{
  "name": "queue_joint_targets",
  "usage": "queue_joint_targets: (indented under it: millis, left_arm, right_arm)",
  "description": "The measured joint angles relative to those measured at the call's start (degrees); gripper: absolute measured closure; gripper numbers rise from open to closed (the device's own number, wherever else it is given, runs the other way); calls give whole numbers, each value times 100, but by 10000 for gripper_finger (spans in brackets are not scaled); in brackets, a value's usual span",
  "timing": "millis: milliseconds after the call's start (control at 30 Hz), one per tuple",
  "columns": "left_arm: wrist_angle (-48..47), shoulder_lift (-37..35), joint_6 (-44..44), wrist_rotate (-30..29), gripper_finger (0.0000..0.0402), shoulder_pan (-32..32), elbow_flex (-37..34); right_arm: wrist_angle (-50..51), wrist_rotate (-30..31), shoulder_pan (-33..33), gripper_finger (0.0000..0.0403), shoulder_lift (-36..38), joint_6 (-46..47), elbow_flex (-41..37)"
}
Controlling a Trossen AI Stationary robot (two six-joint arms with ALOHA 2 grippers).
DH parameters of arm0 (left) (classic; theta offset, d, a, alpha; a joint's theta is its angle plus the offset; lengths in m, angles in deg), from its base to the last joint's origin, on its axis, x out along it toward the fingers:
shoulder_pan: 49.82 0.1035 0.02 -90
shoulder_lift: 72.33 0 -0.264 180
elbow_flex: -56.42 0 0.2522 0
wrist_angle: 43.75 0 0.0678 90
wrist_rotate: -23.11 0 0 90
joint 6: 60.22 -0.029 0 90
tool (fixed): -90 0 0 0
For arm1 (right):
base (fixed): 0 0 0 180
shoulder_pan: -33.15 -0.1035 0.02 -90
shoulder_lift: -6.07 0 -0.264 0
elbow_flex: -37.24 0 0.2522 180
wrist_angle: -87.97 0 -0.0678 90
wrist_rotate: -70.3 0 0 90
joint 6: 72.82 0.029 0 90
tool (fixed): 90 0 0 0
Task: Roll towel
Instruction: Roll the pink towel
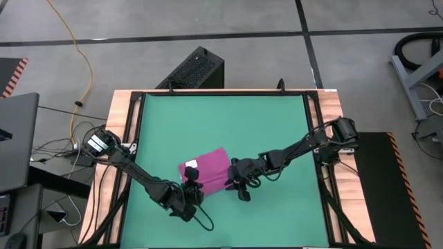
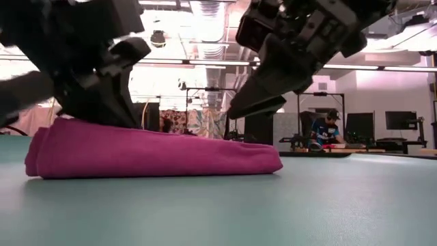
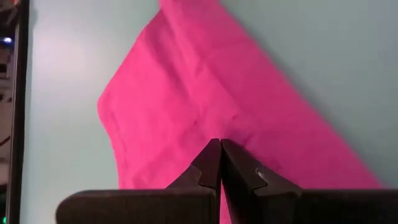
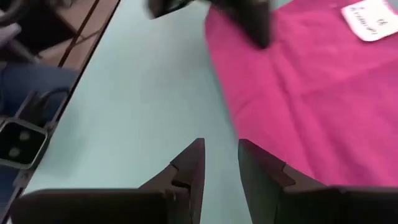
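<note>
Low in the overhead frame's middle, the left gripper (image 3: 220, 163), fingers pressed together, pins the towel (image 1: 211, 171) while the right gripper (image 4: 219, 163), fingers slightly spread, hovers beside its edge, probably ready to start the roll.

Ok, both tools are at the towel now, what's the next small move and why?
Probably bring the right tool onto the towel's near edge and pinch it. Its fingers are open and sit over bare mat beside the cloth, while the left tool is already shut on the towel, which lies flat, unrolled.
</note>
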Motion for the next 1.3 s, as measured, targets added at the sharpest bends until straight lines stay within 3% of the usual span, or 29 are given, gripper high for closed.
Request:
queue_joint_targets:
  millis: [233,667,1300]
  left_arm:
    - [-19,0,208,-3,402,92,-198]
    - [-60,-7,207,-13,401,96,-198]
    - [43,-201,-672,239,402,399,-209]
  right_arm:
    - [8,343,-161,286,-7,-305,0]
    - [-218,358,32,287,-282,-610,30]
    - [-449,359,386,287,-910,-607,144]
